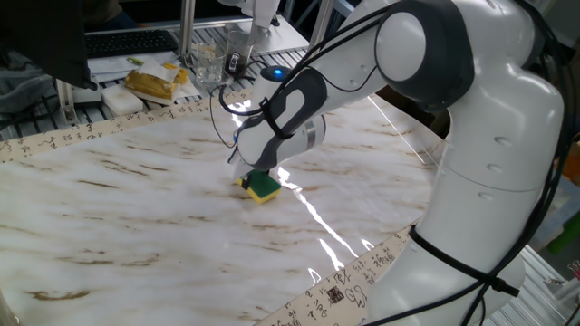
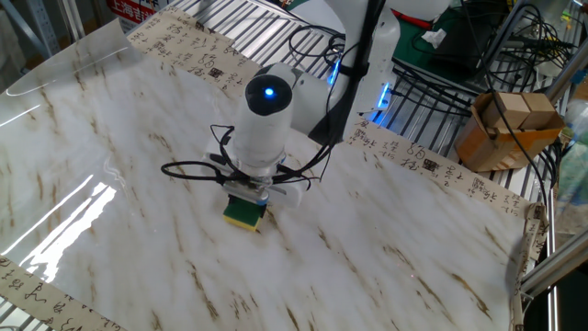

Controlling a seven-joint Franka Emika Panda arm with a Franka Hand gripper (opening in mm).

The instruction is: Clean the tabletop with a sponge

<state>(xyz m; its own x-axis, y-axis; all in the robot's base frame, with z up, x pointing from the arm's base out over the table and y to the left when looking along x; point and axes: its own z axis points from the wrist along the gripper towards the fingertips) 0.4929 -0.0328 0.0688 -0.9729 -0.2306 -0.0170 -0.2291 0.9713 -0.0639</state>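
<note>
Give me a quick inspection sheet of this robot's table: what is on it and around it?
Surface: tabletop, white marble look, glare streaks.
Job's things: sponge, green top over yellow, flat on the tabletop.
Clutter: yellowish bag beyond the far edge.
Gripper: gripper directly over the sponge; jaws hidden.
Cables: black cables looping round the wrist.
Surroundings: cardboard box and a keyboard off the table.

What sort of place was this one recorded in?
Probably a robotics lab or workshop: a marble-look tabletop mounted on slatted metal framing, loose cables and a cardboard box behind, a keyboard nearby.
</note>
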